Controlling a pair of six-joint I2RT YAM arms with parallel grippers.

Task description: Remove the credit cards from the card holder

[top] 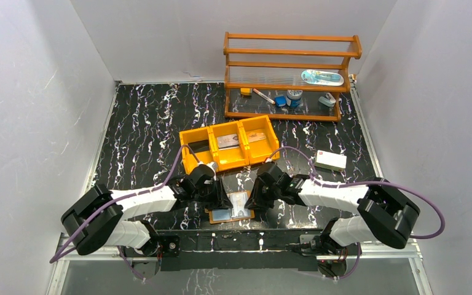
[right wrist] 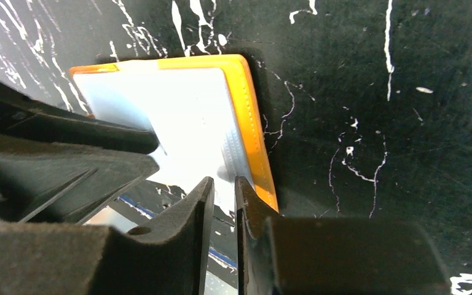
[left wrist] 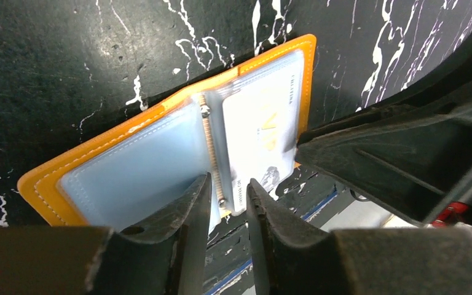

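Note:
The orange-tan card holder [top: 246, 216] lies open and flat near the table's front edge, pale blue pockets up. A whitish credit card [left wrist: 261, 123] sits in its right-hand pocket, and the left-hand pocket [left wrist: 129, 172] looks empty. My left gripper [left wrist: 228, 187] hovers at the holder's near edge by the spine, jaws a little apart with nothing between them. My right gripper [right wrist: 223, 183] is at the near right corner of the holder [right wrist: 252, 135]. Its jaws are narrowly apart, with the white card's [right wrist: 190, 117] near edge between the tips. Two other cards [top: 227, 141] lie in the orange tray.
The orange three-compartment tray [top: 193, 142] stands just behind the holder. A white box [top: 330, 160] lies at the right. A wooden shelf [top: 289, 74] with small items stands at the back. The two grippers [top: 236, 196] nearly touch over the holder.

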